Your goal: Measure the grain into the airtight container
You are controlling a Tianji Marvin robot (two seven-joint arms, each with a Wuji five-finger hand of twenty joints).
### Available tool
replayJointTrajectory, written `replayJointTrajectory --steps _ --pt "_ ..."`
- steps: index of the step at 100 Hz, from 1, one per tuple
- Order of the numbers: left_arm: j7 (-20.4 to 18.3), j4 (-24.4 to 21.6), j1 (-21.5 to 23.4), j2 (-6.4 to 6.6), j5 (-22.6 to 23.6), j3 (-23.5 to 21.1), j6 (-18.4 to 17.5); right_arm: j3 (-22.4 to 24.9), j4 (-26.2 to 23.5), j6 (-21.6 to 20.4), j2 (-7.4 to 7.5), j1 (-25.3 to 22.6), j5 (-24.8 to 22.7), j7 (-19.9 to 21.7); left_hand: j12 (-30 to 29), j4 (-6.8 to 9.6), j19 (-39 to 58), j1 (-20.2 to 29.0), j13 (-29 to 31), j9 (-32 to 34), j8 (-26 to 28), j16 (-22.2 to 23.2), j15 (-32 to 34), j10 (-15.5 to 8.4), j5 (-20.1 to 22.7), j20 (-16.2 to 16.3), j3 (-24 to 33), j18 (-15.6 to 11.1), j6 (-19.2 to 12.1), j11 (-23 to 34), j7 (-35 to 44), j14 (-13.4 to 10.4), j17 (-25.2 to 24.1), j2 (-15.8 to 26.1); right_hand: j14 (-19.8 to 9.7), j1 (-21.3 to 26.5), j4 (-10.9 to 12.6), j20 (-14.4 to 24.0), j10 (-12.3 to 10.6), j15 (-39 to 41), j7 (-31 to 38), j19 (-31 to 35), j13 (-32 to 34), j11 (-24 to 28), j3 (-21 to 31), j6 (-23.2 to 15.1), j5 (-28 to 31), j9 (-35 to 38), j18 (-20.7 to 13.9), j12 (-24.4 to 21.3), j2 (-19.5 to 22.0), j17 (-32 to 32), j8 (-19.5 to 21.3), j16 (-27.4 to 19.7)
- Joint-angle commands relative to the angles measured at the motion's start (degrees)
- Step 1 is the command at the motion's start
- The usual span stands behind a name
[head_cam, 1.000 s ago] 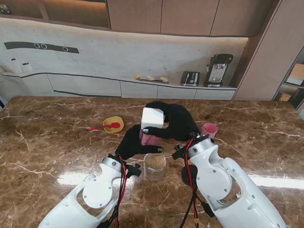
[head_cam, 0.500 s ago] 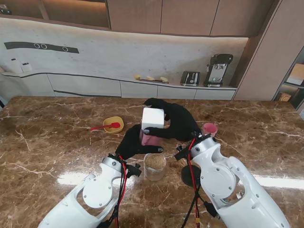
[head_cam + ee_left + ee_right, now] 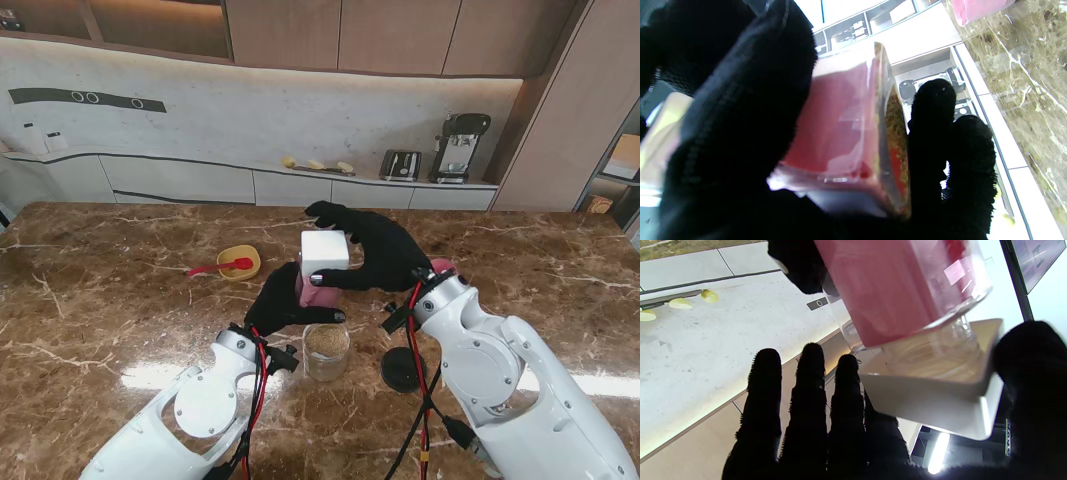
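A clear container with a pink label [image 3: 313, 291] is held up off the table, my left hand [image 3: 280, 303] shut around its body. Its square white lid [image 3: 325, 250] is on top, and my right hand [image 3: 375, 252] is open around that lid from the right. The left wrist view shows the container [image 3: 840, 123] with grain [image 3: 897, 123] inside, between my black-gloved fingers [image 3: 740, 116]. In the right wrist view the lid [image 3: 933, 396] sits between my thumb [image 3: 1033, 373] and fingers [image 3: 846, 396]. A small clear glass of grain [image 3: 326, 350] stands on the table nearer to me, under the container.
A yellow bowl [image 3: 238, 261] with a red spoon [image 3: 215, 267] sits on the left. A pink cup [image 3: 443, 267] peeks out behind my right wrist. A black round disc [image 3: 403, 369] lies beside the glass. The marble table [image 3: 90, 300] ends at a far counter.
My right arm has swung to the right, uncovering the black disc and hiding most of the pink cup. The right fingers have opened away from the lid. The left hand and container stay put.
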Motion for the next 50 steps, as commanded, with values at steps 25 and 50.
replayJointTrajectory --steps 25,50 --pt "0.1 -0.2 0.2 -0.07 0.1 0.2 0.0 1.4 -0.7 -3.0 0.53 0.0 1.6 2.8 0.4 -1.01 1.1 10.5 1.0 4.5 1.6 0.2 0.0 -6.3 12.1 0.8 15.9 -1.3 -15.8 4.0 12.4 -4.1 -0.4 26.5 -0.8 2.6 2.6 1.0 -1.3 -1.0 3.3 -2.2 0.3 -0.1 0.0 -3.7 4.7 3.8 -0.3 -0.8 -1.7 -0.7 0.3 -1.8" --pt "-0.1 -0.4 0.2 0.00 0.2 0.2 0.1 3.2 -2.3 -4.4 1.69 0.8 2.3 8.6 0.5 -1.02 1.1 10.5 0.9 4.5 1.6 0.2 0.1 -6.4 12.1 0.7 15.8 -1.3 -15.7 4.0 12.4 -4.1 -0.4 26.5 0.0 9.5 3.3 1.8 -1.0 -0.2 6.8 -2.3 3.2 0.1 -3.5 -7.3 9.3 7.4 -0.1 -0.2 -2.4 0.6 2.5 -1.2"
